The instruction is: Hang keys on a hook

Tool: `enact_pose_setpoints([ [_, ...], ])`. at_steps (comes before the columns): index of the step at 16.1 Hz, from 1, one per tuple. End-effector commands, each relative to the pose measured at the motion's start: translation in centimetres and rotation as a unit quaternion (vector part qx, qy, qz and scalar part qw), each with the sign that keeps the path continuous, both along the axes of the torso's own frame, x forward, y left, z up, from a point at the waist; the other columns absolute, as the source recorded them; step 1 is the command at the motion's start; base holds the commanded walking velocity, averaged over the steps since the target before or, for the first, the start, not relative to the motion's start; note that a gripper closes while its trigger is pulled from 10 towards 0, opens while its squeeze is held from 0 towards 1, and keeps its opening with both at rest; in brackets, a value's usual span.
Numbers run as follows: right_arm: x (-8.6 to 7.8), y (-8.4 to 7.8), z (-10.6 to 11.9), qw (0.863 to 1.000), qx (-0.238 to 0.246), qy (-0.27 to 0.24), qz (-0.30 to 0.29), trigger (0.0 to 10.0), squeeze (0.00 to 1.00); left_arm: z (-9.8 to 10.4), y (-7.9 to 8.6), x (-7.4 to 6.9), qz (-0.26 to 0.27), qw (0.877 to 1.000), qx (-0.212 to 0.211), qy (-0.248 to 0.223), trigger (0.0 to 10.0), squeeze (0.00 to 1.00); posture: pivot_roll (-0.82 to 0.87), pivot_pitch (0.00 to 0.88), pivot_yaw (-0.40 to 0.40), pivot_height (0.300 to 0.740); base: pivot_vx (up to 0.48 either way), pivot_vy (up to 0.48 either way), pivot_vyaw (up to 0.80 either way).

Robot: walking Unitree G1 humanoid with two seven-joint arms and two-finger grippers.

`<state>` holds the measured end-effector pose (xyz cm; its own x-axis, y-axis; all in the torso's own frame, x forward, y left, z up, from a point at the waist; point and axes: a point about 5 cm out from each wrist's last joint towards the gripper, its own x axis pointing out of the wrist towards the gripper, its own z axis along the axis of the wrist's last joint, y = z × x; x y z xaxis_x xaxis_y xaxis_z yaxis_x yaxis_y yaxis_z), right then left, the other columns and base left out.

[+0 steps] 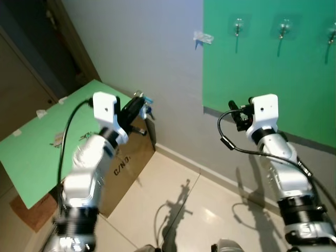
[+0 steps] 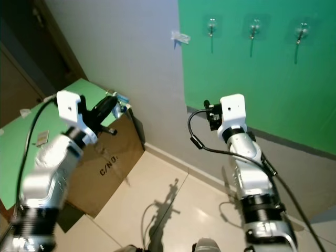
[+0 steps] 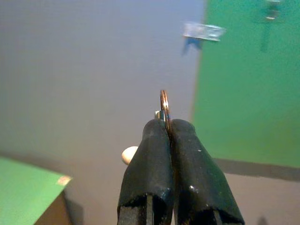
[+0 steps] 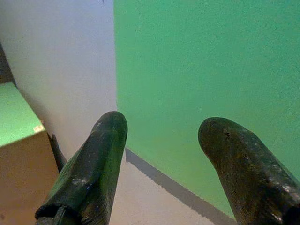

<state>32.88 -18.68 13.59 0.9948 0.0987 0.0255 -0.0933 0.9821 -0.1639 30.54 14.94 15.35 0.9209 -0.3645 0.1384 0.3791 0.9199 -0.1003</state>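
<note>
A: While the left hand (image 3: 168,129) is raised in front of the grey wall (image 1: 142,58), what is it gripping?

B: Its two black fingers (image 3: 147,154) are pressed tight together on a thin coppery key ring (image 3: 164,105), which stands up edge-on from between the tips. Something small and metallic sits against the ring just above the fingers, probably part of the keys, though it is too small to be sure. In the head views a bit of blue (image 1: 148,101) shows at that hand.

A: And the right hand?

B: The right hand (image 4: 161,129) is spread wide with nothing between its fingers, pointing at the green panel (image 1: 273,68) on the wall. It is lifted to about the same height as the left one, well apart from it.

A: Where are the hooks?

B: Three clear hooks sit in a row near the top of the green panel: one (image 1: 238,25) nearest the grey wall, one (image 1: 284,26) in the middle, one (image 1: 332,32) at the edge of the picture. All are above both hands. A scrap of clear tape (image 1: 203,37) sticks to the grey wall just beside the panel's edge.

A: What is under the left arm?

B: A cardboard box (image 1: 128,163) with a green sheet (image 1: 47,142) on top, standing on the tiled floor (image 1: 184,199) against the wall
</note>
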Motion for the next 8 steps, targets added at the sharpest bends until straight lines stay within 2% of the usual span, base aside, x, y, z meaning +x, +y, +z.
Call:
enact_pose_setpoints([
  [1, -0.4, 0.1, -0.7, 1.0, 0.009, 0.0, -0.013, 10.0, 0.0, 0.1, 0.1, -0.5, 0.021, 1.0, 0.012, -0.008, 0.0, 0.0, -0.22, 0.029, 0.142, 0.74, 0.0, 0.0, 0.0],
  [3, -1.0, 0.6, -1.6, 0.999, 0.032, 0.002, -0.01, 10.0, 0.0, -1.1, -0.8, -1.5, 0.025, 1.0, 0.012, 0.006, 0.0, 0.0, -0.22, 0.02, 0.134, 0.74, 0.0, 0.0, 0.0],
  [5, -1.6, 1.1, -1.5, 0.996, 0.089, -0.017, -0.005, 10.0, 0.0, -3.3, -0.6, -2.9, 0.039, 0.997, 0.061, 0.012, 0.0, 0.0, -0.23, 0.008, 0.133, 0.74, 0.0, 0.0, 0.0],
  [6, -2.1, 1.2, -1.0, 0.992, 0.114, -0.049, 0.006, 10.0, 0.0, -3.7, -0.3, -3.5, 0.047, 0.994, 0.095, -0.009, 0.0, 0.0, -0.23, 0.006, 0.135, 0.74, 0.0, 0.0, 0.0],
  [7, -2.7, 1.2, -0.9, 0.989, 0.126, -0.073, 0.014, 10.0, 0.0, -3.9, 0.1, -4.0, 0.064, 0.99, 0.121, -0.03, 0.0, 0.0, -0.22, 0.006, 0.135, 0.74, 0.0, 0.0, 0.0],
  [8, -3.1, 1.1, -1.7, 0.99, 0.127, -0.068, 0.007, 10.0, 0.0, -4.1, 0.4, -4.2, 0.082, 0.988, 0.128, -0.037, 0.0, 0.0, -0.22, 0.01, 0.137, 0.74, 0.0, 0.0, 0.0],
])
